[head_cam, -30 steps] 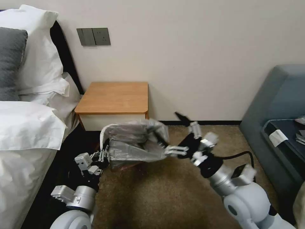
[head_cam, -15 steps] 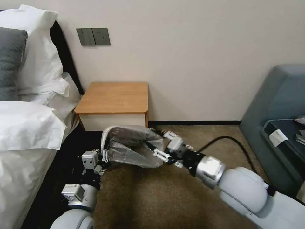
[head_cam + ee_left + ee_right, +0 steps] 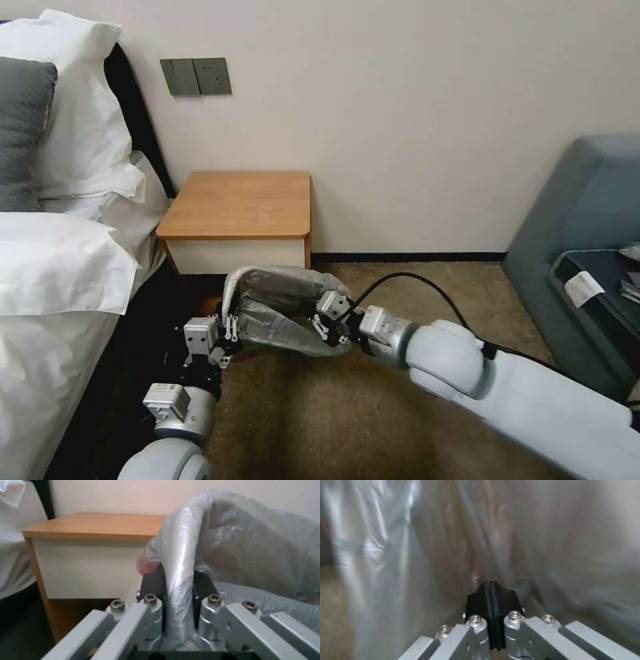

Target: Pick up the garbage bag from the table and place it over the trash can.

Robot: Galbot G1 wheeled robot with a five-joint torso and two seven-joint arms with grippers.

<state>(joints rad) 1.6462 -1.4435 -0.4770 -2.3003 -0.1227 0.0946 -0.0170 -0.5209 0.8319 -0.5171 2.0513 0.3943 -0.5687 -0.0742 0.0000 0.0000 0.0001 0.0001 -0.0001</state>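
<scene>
On the carpet [image 3: 400, 413] just in front of the bench's [image 3: 240, 203] front edge, the garbage bag [image 3: 280, 307] is stretched in the air between the two hands, clear of the orange-brown top. The trash can itself is hard to make out: the grey film covers whatever lies beneath it, and only a pale curved strip under the plastic at the bag's left end, seen from the head view, may be its rim; I cannot tell for certain.

The left hand [image 3: 230, 331] is low at the bag's left end, near the middle of the bench's front edge, with its dark pads [image 3: 154, 580] narrowed on a fold of the garbage bag [image 3: 180, 562] that rises straight up between them. A pink-red bit of the bag's edge shows beside that fold.

The right hand [image 3: 325, 327] reaches in from the right and sits against the bag's right end. In the right wrist view its black pads [image 3: 490, 600] are pressed flat together, and the crinkled garbage bag [image 3: 453, 542] hangs close all around them; whether any film is pinched between them cannot be told. A black cable [image 3: 413, 283] loops over the right arm. To the left the bed [image 3: 53, 267] is cut off by the edge.
</scene>
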